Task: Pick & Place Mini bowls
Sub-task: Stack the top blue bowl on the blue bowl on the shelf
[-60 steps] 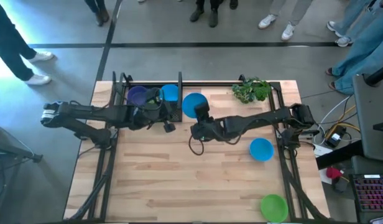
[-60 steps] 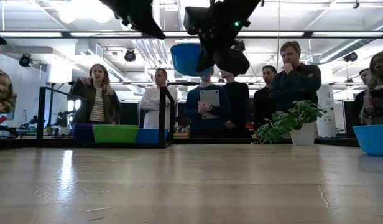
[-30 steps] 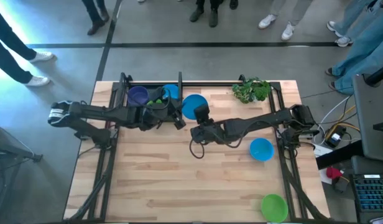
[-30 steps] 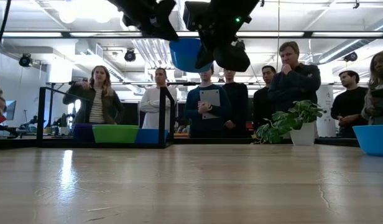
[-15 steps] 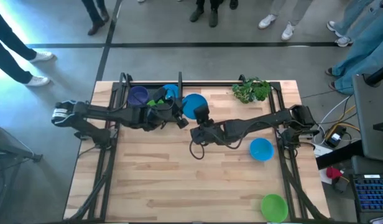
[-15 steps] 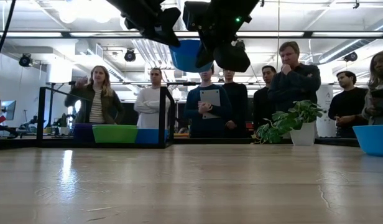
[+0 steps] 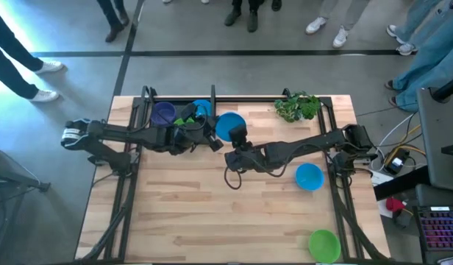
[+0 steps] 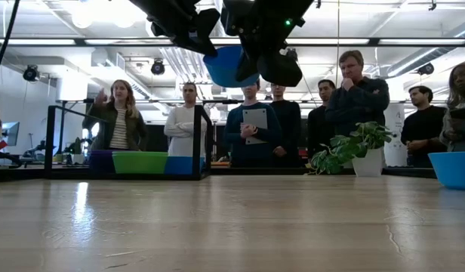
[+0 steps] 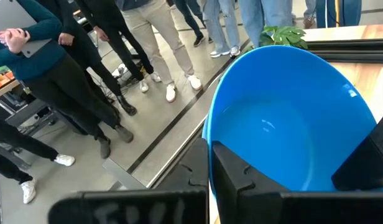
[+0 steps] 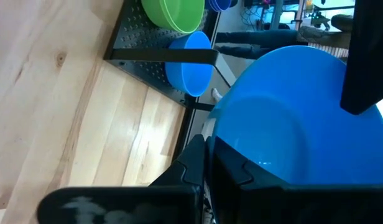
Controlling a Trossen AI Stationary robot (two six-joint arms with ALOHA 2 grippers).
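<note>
Gripping one blue mini bowl [image 7: 229, 124] from both sides: left gripper [image 7: 214, 140] clenched on its rim, right gripper [image 7: 237, 140] clamped on the opposite rim, the bowl lifted high above the wooden table [image 7: 212, 213] near the far edge.
Black rack [image 7: 145, 103], far-left corner: purple bowl [image 7: 163, 112], green bowl [image 7: 184, 117], blue bowl [image 7: 201, 109].
Loose on the table: blue bowl [image 7: 309, 177] at right, green bowl [image 7: 323, 245] at the near-right corner.
Plant sprig [image 7: 298, 107], far edge.
Onlookers [image 8: 353, 98] stand just beyond the far edge; near half bare wood.
</note>
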